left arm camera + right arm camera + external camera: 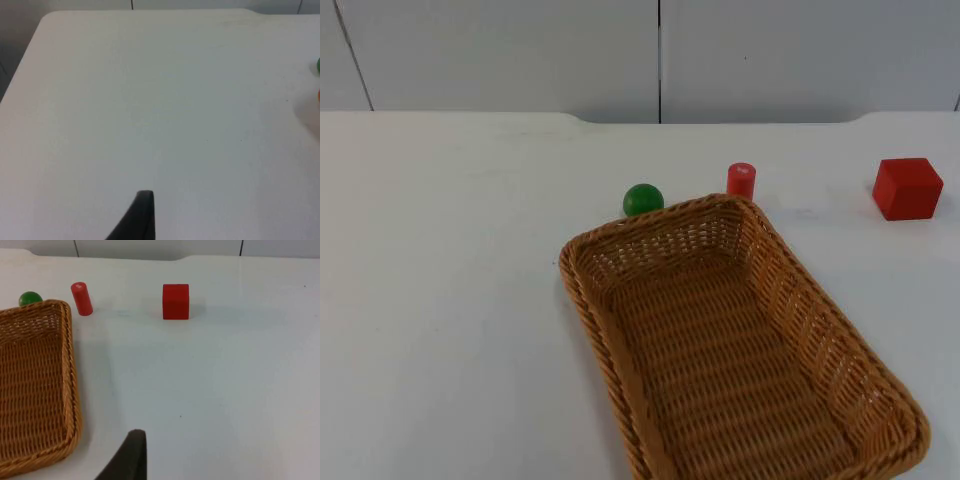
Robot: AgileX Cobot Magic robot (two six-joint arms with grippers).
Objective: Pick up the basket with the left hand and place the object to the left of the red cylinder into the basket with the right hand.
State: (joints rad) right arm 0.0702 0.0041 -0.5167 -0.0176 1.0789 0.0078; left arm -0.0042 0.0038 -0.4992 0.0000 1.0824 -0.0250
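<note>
On table, top view: basket (740,340) empty, long axis running from far-left to near-right; green ball (642,199) just behind far rim, left of red cylinder (741,180); red cube (907,187) well apart right.
Left wrist view: left gripper (142,220) over bare table (150,100), basket off to its right; finger spread untellable.
Right wrist view: right gripper (131,457) beside basket, ball far ahead-left past cylinder; spread untellable.

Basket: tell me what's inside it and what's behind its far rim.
The basket holds nothing. Behind its far rim stand a green ball, partly hidden by the rim, and a red cylinder.
</note>
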